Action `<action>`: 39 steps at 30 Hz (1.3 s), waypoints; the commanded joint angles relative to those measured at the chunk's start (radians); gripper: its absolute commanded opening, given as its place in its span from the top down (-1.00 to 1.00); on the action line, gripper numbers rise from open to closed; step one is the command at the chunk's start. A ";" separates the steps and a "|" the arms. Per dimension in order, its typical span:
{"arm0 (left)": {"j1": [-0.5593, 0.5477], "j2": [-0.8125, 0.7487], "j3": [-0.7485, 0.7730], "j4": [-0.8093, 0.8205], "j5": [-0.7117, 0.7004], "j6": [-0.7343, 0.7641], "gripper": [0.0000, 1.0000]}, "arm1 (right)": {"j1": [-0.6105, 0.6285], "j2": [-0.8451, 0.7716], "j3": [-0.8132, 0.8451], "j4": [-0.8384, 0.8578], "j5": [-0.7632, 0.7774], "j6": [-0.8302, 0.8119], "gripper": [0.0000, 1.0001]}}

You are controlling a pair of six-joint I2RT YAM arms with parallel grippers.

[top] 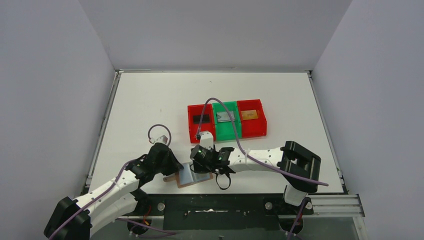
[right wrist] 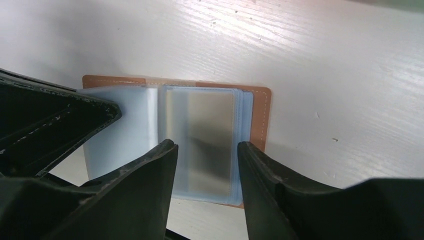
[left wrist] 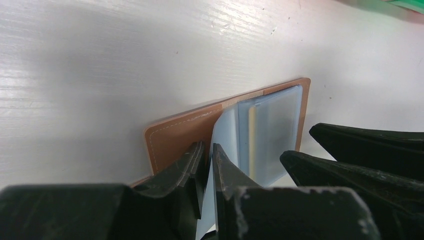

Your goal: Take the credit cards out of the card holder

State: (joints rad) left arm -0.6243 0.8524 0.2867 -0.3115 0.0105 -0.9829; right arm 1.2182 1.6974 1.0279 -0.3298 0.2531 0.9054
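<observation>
The tan-brown card holder lies open on the table near the front edge, its pale blue plastic sleeves fanned up. My left gripper is shut on one thin sleeve page, holding it upright off the brown cover. My right gripper hangs open just above the right-hand sleeve stack, its jaws either side of a greyish credit card still inside a sleeve. A yellowish card edge shows in another pocket. A black card, a silver one and a gold one lie in the bins.
Three joined bins stand behind the card holder: red, green, red. The table's front edge and both arm bases lie close behind the grippers. My right gripper's black fingers fill the right of the left wrist view.
</observation>
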 commanded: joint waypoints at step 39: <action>-0.006 -0.024 -0.003 0.049 0.010 0.012 0.86 | 0.027 -0.004 0.072 0.025 0.013 -0.006 0.30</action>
State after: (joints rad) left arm -0.6270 0.8436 0.2783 -0.3019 0.0135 -0.9829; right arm 1.2388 1.7561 1.0657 -0.3412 0.2413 0.9012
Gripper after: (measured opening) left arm 0.074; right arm 0.347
